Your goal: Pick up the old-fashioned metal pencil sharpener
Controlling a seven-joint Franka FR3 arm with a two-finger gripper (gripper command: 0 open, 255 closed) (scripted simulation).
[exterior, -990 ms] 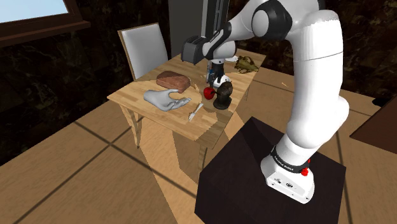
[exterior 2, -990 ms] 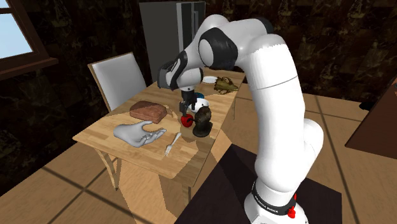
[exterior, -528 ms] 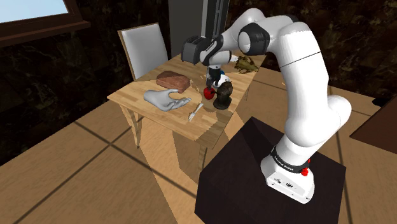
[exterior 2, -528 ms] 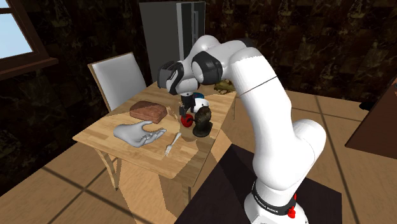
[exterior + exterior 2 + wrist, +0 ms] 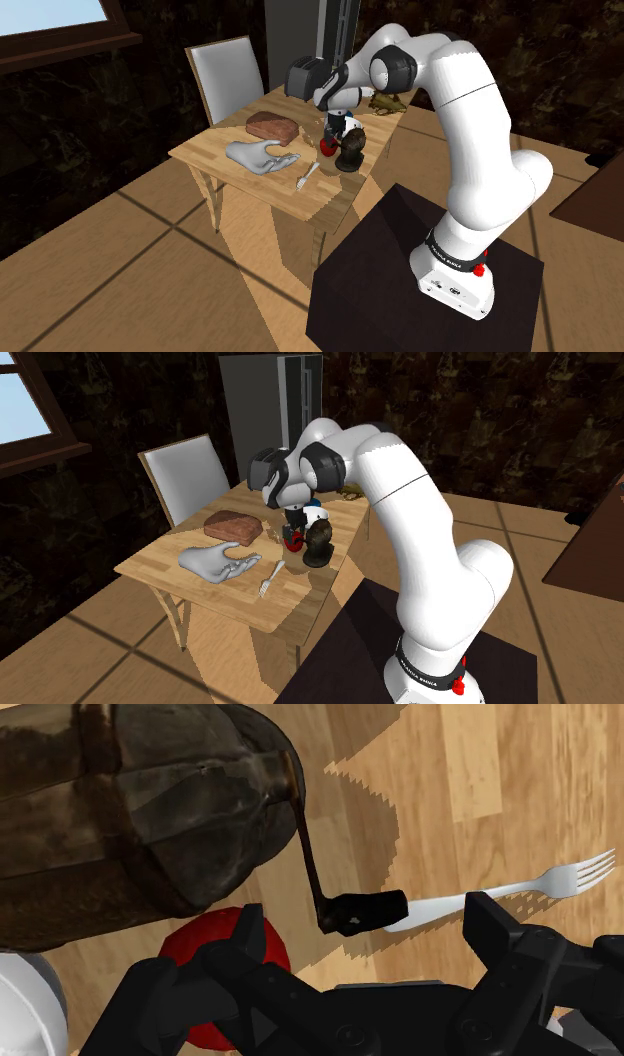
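arm: glossy white rounded links (image 5: 470, 130) | dark grey joints (image 5: 388, 68) | base: black band with white lettering (image 5: 447, 253); small red button (image 5: 479, 270) | jaws: all-black, angular

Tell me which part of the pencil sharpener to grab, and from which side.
Probably the black crank knob: slim, it juts out from the bulky dark pencil sharpener toward the fork. Come down from above, where the open hand hovers with a finger to either side of it. The body looks too broad for that gap.
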